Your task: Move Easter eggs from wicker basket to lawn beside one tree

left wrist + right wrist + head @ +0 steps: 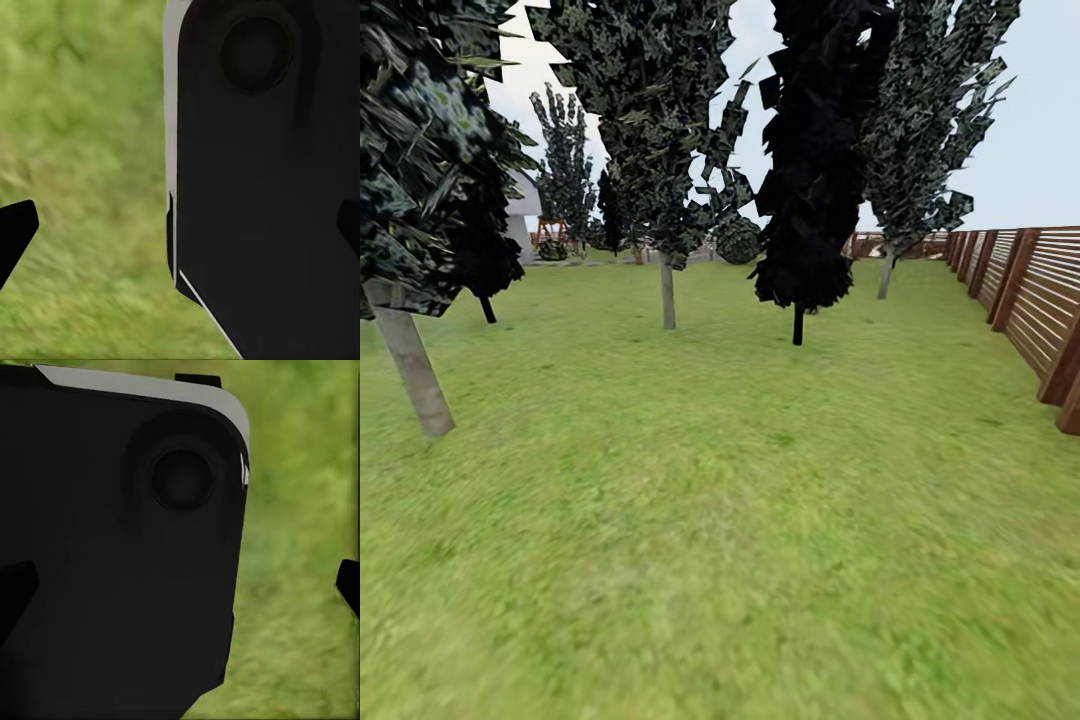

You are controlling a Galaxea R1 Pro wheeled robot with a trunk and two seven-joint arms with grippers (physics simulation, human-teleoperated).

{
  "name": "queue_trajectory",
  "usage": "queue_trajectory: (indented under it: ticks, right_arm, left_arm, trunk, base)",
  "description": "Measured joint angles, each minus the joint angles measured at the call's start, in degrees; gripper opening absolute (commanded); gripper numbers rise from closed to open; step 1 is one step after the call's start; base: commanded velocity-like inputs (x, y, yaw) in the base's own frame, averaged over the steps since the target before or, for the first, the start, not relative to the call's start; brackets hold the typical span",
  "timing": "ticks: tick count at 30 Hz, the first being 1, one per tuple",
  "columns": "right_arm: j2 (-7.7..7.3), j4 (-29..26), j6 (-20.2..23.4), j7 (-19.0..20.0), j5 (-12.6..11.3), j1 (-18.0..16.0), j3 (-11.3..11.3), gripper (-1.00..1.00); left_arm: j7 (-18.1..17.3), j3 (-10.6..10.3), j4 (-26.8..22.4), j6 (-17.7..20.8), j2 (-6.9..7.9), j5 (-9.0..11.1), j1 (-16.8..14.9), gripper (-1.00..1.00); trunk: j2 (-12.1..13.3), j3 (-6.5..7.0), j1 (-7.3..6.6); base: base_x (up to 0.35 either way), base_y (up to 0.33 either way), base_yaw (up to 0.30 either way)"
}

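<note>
ahead of me: lawn (740, 520), pale-trunked trees (665, 290), black columnar tree (810, 180).
on my right: slat fence (1030, 290).
eggs, basket: i can't place them.
jaws: both grippers spread, fingertips (15, 229) (349, 581) well apart.

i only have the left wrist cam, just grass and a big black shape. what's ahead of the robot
Observer: The head view shows open lawn running up to several trees; the nearest, a pale-trunked tree, stands at the left.
Operator: any basket or eggs out there
Observer: I can't spot either on the grass in the head view. A narrow black columnar tree stands near the middle.
Operator: anything boxing us in on the right
Observer: Yes, a brown slatted fence runs along the right side, receding into the distance.
Operator: right hand holding anything
Observer: The right wrist view shows a dark fingertip at each edge, nothing between them but a black body panel and grass.
</note>
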Motion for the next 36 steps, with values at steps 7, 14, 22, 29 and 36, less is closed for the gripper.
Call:
queue_trajectory:
  ticks: [7, 14, 22, 29, 36]
  right_arm:
    - [-0.02, 0.00, -0.02, 0.04, 0.00, 0.00, 0.00, 1.00]
    - [-0.03, 0.00, -0.07, 0.09, 0.01, 0.02, 0.00, 1.00]
    - [-0.05, 0.00, -0.15, 0.30, 0.01, 0.01, 0.04, 1.00]
    - [-0.04, 0.00, -0.14, 0.32, 0.01, 0.00, 0.02, 1.00]
    - [-0.02, 0.00, -0.11, 0.32, 0.01, 0.00, 0.01, 1.00]
  left_arm:
    - [0.00, 0.00, 0.00, 0.00, 0.00, 0.07, 0.03, 1.00]
    - [0.00, 0.00, 0.00, 0.00, 0.00, 0.08, 0.04, 1.00]
    - [0.00, 0.00, 0.00, 0.00, 0.00, 0.16, 0.03, 1.00]
    - [0.00, 0.00, 0.00, 0.00, 0.00, 0.22, 0.01, 1.00]
    - [0.00, 0.00, 0.00, 0.00, 0.00, 0.21, 0.01, 1.00]
  trunk:
    - [0.00, 0.00, 0.00]
    - [0.00, 0.00, 0.00]
    - [0.00, 0.00, 0.00]
    - [0.00, 0.00, 0.00]
    - [0.00, 0.00, 0.00]
  base:
    - [0.337, 0.000, 0.256]
    - [0.337, 0.000, 0.240]
    - [0.337, 0.000, 0.033]
    - [0.337, 0.000, 0.001]
    - [0.337, 0.000, 0.000]
